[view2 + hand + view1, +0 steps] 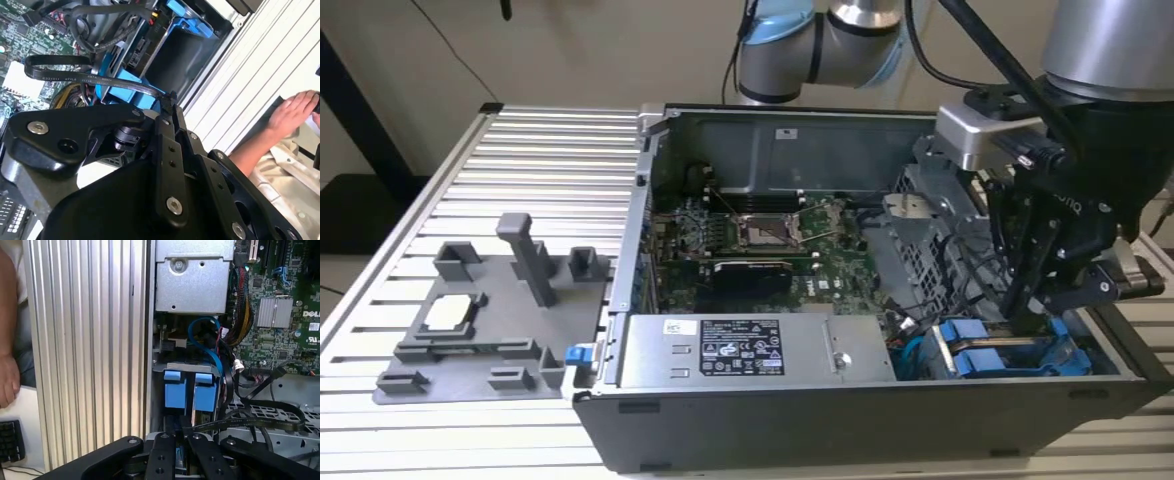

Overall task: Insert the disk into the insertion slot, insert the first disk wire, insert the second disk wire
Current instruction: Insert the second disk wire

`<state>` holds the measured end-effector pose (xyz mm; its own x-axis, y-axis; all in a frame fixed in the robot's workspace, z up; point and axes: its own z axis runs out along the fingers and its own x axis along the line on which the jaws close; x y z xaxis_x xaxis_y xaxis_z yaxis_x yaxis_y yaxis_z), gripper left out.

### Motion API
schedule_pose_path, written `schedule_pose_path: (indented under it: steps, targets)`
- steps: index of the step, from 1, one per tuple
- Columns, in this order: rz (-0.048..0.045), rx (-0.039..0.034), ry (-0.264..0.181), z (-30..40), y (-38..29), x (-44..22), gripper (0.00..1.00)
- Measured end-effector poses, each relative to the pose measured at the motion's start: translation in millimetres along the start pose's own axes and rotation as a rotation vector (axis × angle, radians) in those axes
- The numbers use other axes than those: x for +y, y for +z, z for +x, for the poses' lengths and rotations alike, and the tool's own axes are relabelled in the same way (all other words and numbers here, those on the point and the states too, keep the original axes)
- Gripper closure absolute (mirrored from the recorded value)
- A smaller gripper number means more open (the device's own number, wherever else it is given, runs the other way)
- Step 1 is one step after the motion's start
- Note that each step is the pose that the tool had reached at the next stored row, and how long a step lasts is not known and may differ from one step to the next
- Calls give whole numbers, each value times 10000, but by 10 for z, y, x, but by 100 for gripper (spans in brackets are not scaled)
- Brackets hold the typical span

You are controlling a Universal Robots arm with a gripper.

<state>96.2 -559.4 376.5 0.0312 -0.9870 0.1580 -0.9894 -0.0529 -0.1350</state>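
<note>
Nearest the front wall of the open computer case (854, 425), a grey power-supply box (754, 350) with a white sticker is lying flat. Just to the exterior view's right of it, the disk (974, 358) is sitting down inside the insertion slot (1061, 355). Little of it is showing beyond the two blue tabs of its carrier (190, 392), which are standing side by side at the mouth of the bay. The gripper (181, 436) is hanging directly over that corner, reaching down into the case beside the grey drive cage (921, 225). Its jaws are drawn almost together and appear to be pinching the end of a flat black wire (75, 75). In the second wrist view the wire is looping back from the fingertips (172, 100) across the blue plastic toward the circuit board (761, 240). How firm the hold is, I cannot tell. A blue cable (207, 347) is curving past the disk's inner end. Further back, the green board is lying flat on the case floor and the arm (821, 40) is rising behind the rear wall. Off to the exterior view's left, a grey plastic fixture (480, 330) is resting on the ribbed metal table (520, 170). Beyond the table edge a person's hand (295, 107) is resting near a keyboard (10, 440).
</note>
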Motion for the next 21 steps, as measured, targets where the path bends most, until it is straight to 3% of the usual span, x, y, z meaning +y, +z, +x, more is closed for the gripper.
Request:
schedule_pose_path:
  steps: [9,10,11,13,21]
  targets:
    - [48,-1612,255,8,4,1,84]
    - [51,-1754,284,10,4,2,84]
    - [48,-1801,294,13,5,-1,84]
    - [-82,-1808,288,16,8,-26,84]
    - [-960,-1841,234,26,39,-236,84]
